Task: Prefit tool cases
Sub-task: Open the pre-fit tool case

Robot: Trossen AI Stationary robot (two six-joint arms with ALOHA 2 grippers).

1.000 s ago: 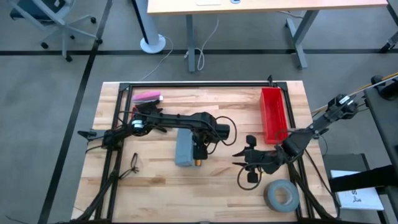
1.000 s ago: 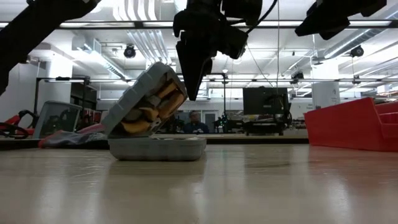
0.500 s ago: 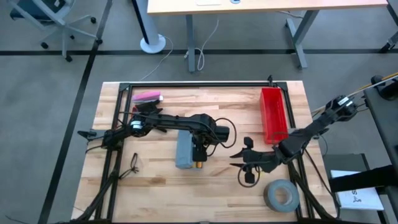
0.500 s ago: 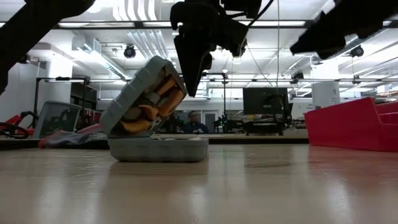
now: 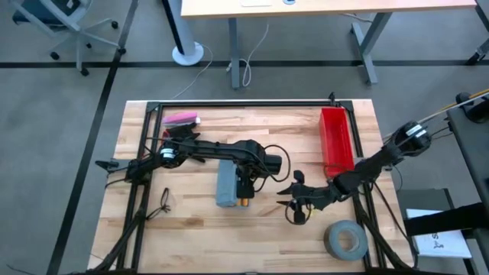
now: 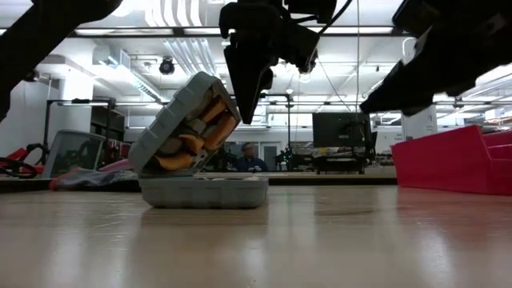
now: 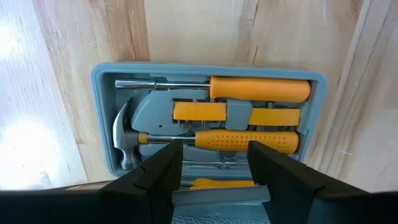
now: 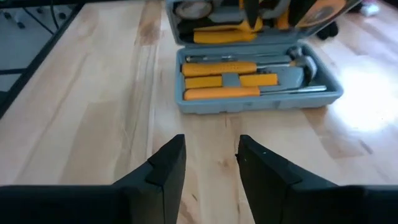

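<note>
Since a second ago the right pincer (image 5: 294, 200) has come down lower over the desk (image 5: 191, 229), fingers apart and empty. The case sits mid-desk, lid half raised. Left pincer (image 6: 244, 100) grips the lid edge, holding the lid up.

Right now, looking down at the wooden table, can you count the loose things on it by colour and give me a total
Grey-blue: 1, the flat plastic tool case, half open under the left gripper
Red: 1, the long plastic bin
Grey: 1, the roll of tape
Pink: 1, the small pink thing at the far edge
Black: 1, the small black thing, kind unclear
Total: 5
</note>
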